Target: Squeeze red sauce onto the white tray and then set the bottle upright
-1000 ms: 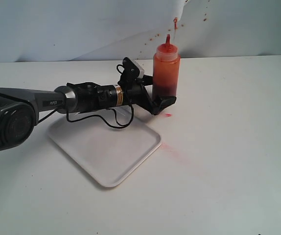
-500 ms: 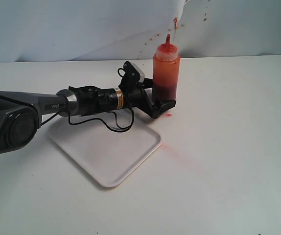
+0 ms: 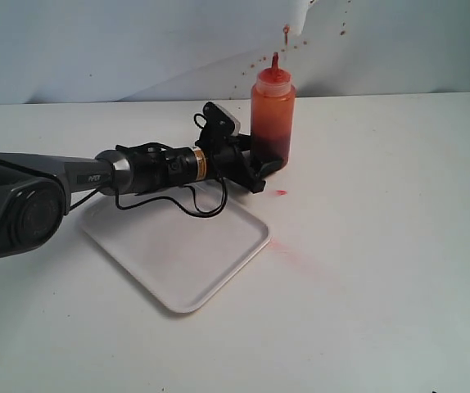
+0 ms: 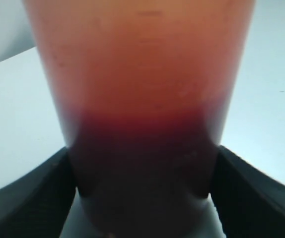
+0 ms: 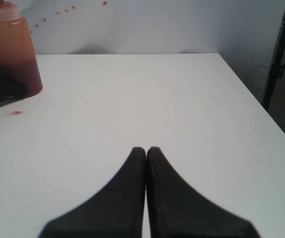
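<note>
White tabletop (image 3: 382, 246): upright bottle (image 3: 272, 110) inside left pincer (image 3: 268, 162), clamped on dark lower part; right pincer (image 5: 146, 151) fingers together.

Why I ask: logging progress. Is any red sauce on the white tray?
No, the white tray looks clean where visible; the red sauce drop lies on the table beside it.

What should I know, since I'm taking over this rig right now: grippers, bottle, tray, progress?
Left gripper: closed around the lower part of the bottle, which is upright just beyond the white tray's far corner.
Right gripper: shut, empty, above bare table.
Done: bottle gripped.
The red sauce sits in the bottle, with none visible on the tray. One red drop lies on the table beside it.
Left: tilt the bottle over the tray, squeeze, stand it upright.
</note>
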`<action>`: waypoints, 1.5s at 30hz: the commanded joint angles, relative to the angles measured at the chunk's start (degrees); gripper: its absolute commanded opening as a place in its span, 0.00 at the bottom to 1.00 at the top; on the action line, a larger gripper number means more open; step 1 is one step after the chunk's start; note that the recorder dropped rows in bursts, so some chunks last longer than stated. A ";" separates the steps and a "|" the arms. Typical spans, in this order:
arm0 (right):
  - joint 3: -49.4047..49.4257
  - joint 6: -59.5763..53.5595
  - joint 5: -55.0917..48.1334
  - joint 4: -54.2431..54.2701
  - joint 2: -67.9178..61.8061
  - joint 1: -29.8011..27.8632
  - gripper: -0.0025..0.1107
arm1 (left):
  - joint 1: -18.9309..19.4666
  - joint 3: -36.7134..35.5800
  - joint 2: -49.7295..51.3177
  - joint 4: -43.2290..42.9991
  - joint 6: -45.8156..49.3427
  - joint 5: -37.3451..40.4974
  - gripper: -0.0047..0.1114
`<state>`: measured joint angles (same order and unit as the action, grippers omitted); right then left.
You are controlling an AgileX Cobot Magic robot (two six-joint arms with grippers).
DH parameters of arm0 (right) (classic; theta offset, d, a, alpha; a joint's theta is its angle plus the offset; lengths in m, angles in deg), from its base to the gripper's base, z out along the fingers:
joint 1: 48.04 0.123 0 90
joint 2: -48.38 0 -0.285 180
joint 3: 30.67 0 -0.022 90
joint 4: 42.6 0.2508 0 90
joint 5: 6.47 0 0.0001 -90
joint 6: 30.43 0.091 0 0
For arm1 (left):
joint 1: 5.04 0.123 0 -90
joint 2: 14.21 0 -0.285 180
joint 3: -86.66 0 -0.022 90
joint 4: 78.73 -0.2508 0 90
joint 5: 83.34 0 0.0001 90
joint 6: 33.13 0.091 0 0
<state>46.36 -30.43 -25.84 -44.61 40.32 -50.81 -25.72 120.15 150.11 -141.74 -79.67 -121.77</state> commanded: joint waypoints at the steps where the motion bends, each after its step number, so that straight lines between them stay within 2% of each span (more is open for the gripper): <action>1: 0.19 0.00 0.06 0.05 0.27 -0.06 0.02 | 0.35 0.19 -0.33 2.52 0.51 2.79 0.24; 7: 0.19 0.00 0.06 0.05 0.27 -0.06 0.02 | 0.83 0.19 -0.33 2.40 0.51 2.53 0.04; 16: 0.19 0.00 0.06 0.05 0.27 -0.06 0.02 | 2.67 0.19 -0.33 -3.27 -0.90 0.74 0.04; 23: 0.19 0.00 0.06 0.05 0.27 -0.06 0.02 | 6.14 0.19 -0.33 -9.40 -6.73 -13.73 0.04; 31: 0.19 0.00 0.06 0.05 0.27 -0.06 0.02 | 10.29 0.19 -0.33 -20.95 -13.37 -23.83 0.04; 35: 0.19 0.00 0.06 0.05 0.27 -0.06 0.02 | 10.51 0.19 -0.33 -25.41 -13.37 -24.53 0.04; 40: 0.19 0.00 0.06 0.05 0.27 -0.06 0.02 | 10.43 0.19 -0.33 -25.55 -11.95 -24.53 0.04; 45: 0.19 0.00 0.06 0.05 0.27 -0.06 0.02 | 10.43 0.19 -0.33 -26.19 -4.99 -24.14 0.04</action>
<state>46.36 -30.43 -25.84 -44.61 40.32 -50.81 -15.16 120.15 150.21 -166.73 -88.65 -145.45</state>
